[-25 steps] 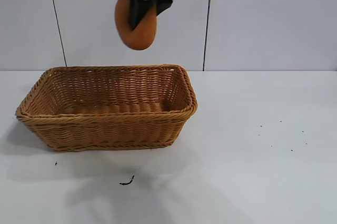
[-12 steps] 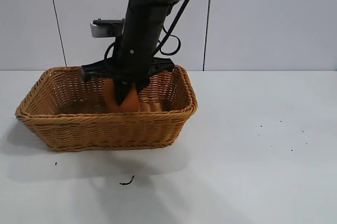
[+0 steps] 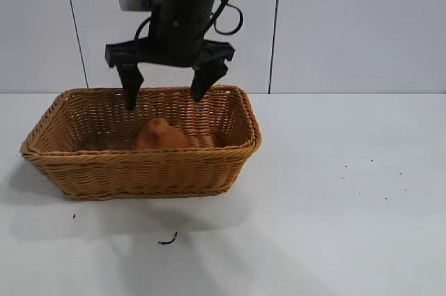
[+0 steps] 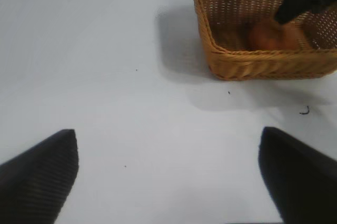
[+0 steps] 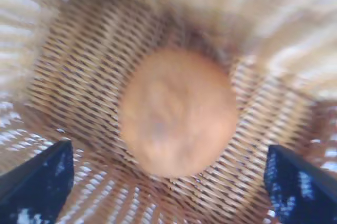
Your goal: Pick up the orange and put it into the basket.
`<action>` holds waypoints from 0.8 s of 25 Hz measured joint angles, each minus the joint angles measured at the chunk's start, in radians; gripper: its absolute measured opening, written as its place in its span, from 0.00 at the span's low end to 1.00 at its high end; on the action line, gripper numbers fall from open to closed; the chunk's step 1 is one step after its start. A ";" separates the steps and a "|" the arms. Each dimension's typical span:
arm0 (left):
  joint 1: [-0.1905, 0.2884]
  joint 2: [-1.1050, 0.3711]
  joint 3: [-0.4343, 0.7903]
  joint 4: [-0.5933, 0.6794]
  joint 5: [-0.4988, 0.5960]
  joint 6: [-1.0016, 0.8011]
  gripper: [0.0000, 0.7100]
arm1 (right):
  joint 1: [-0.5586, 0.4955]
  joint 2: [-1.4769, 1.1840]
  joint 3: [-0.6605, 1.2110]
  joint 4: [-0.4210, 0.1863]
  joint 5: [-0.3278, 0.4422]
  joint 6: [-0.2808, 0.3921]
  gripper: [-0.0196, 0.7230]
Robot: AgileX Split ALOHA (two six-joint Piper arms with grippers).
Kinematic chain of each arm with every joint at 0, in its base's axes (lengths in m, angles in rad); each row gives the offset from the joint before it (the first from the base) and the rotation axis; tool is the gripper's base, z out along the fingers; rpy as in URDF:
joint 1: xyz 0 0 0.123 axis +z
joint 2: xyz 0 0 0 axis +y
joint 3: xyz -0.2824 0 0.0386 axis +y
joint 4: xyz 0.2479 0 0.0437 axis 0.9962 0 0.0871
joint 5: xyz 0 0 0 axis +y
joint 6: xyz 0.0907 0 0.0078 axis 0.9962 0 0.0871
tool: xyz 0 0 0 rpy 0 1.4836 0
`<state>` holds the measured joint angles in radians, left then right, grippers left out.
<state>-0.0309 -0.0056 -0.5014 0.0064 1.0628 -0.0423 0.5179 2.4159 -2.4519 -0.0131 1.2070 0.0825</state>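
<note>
The orange [image 3: 160, 135] lies loose on the floor of the tan wicker basket [image 3: 139, 170], near its middle. My right gripper [image 3: 166, 96] hangs open just above the basket, its two black fingers spread wide on either side of the fruit and clear of it. In the right wrist view the orange [image 5: 178, 110] rests on the weave between and beyond the fingertips [image 5: 39, 179]. My left gripper [image 4: 169, 153] is open over bare table, well away from the basket [image 4: 247, 63], where the orange [image 4: 271, 35] shows over the rim.
White tabletop [image 3: 348, 205] spreads to the right of and in front of the basket. A small dark scrap [image 3: 168, 240] lies in front of the basket, and a few specks dot the table at right. A grey panelled wall stands behind.
The right gripper came down into the basket with the orange, opened and let it go, then rose to just above the rim. The orange now lies in the basket.
</note>
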 joint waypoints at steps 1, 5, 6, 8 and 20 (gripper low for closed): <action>0.000 0.000 0.000 0.000 0.000 0.000 0.94 | -0.025 0.000 -0.003 -0.004 0.003 0.002 0.96; 0.000 0.000 0.000 0.000 0.000 0.000 0.94 | -0.130 0.000 -0.003 -0.016 0.010 0.006 0.96; 0.000 0.000 0.000 0.000 0.000 0.000 0.94 | -0.160 0.000 -0.003 -0.017 0.010 0.006 0.96; 0.000 0.000 0.000 0.000 0.000 0.000 0.94 | -0.220 0.000 -0.003 -0.018 0.010 0.009 0.96; 0.000 0.000 0.000 0.000 0.000 0.000 0.94 | -0.433 0.000 -0.002 -0.012 0.010 0.009 0.96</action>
<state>-0.0309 -0.0056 -0.5014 0.0064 1.0628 -0.0423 0.0850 2.4159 -2.4535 -0.0255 1.2173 0.0919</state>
